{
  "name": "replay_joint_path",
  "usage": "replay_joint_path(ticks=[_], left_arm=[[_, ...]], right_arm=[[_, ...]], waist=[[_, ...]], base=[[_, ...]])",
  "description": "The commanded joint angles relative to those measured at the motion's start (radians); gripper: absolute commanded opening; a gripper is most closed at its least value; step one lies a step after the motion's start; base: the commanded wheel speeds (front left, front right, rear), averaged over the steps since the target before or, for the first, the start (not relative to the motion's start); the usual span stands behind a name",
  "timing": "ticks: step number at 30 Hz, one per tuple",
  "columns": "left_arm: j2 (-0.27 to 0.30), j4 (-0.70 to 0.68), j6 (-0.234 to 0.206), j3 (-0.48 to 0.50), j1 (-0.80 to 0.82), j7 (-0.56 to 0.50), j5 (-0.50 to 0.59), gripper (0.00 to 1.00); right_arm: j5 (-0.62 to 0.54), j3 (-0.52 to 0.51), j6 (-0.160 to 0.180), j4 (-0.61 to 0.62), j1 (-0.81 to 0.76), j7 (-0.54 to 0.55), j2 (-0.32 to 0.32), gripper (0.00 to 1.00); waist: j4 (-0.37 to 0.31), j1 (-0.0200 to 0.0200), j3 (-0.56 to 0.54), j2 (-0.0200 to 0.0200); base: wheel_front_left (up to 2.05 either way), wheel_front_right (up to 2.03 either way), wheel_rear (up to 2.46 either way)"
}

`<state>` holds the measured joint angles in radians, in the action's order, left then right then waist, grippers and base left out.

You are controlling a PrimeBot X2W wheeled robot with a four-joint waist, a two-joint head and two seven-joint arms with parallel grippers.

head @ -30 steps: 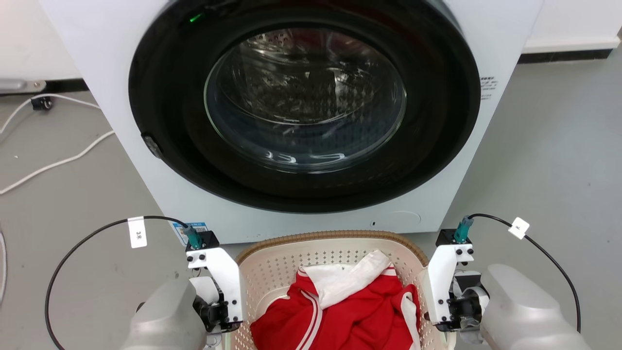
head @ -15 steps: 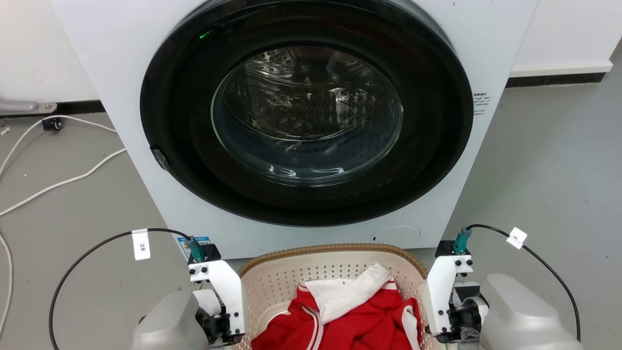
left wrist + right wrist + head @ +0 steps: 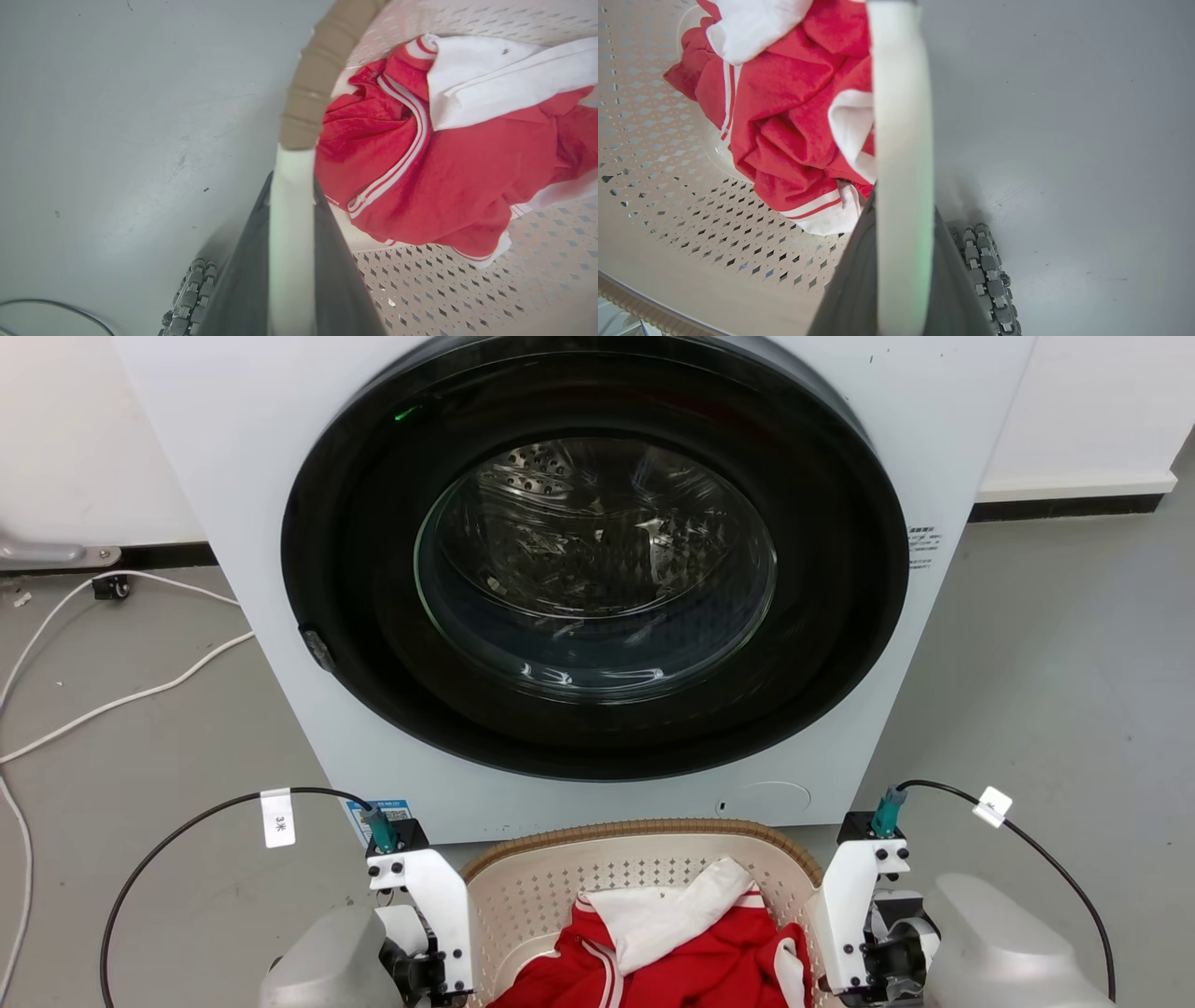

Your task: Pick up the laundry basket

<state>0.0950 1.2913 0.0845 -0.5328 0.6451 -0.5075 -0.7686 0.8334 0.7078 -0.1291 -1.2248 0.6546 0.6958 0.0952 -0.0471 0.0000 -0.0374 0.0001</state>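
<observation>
- We see the laundry basket [image 3: 560, 887] at the bottom of the head view, just in front of the washing machine [image 3: 233, 523]; its near half is cut off by the lower edge; we cannot tell whether it rests on the floor [image 3: 1055, 644].
- In the left wrist view the left gripper [image 3: 292, 186] has a dark finger on each side of the left handle [image 3: 290, 261], closed on it; the fingertips end just short of the brown rim [image 3: 317, 70].
- In the right wrist view the right gripper [image 3: 903, 205] clamps the right handle [image 3: 901, 116] the same way; that handle runs off the top edge.
- In the head view the white brackets [image 3: 429, 905] stand just beside the basket's walls; they hide the fingers there.
- Red and white clothes [image 3: 672, 961] lie crumpled in the basket, covering much of its bottom; we cannot tell what garments they are.
- A grey ribbed part [image 3: 187, 298] sits blurred near the bottom of the left wrist view; we cannot name it.
- Reflections on the glass door [image 3: 597, 560] hide what lies in the drum.
</observation>
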Motion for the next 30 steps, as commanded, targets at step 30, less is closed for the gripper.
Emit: replay_joint_path(ticks=[30], left_arm=[[-0.007,-0.004,0.006,-0.021,-0.011,0.011,-0.018,0.0]], right_arm=[[0.061,0.049,-0.003,-0.014,0.001,-0.004,-0.005,0.0]], waist=[[0.0,0.0,-0.005,-0.0001]], base=[[0.0,0.0,0.0]])
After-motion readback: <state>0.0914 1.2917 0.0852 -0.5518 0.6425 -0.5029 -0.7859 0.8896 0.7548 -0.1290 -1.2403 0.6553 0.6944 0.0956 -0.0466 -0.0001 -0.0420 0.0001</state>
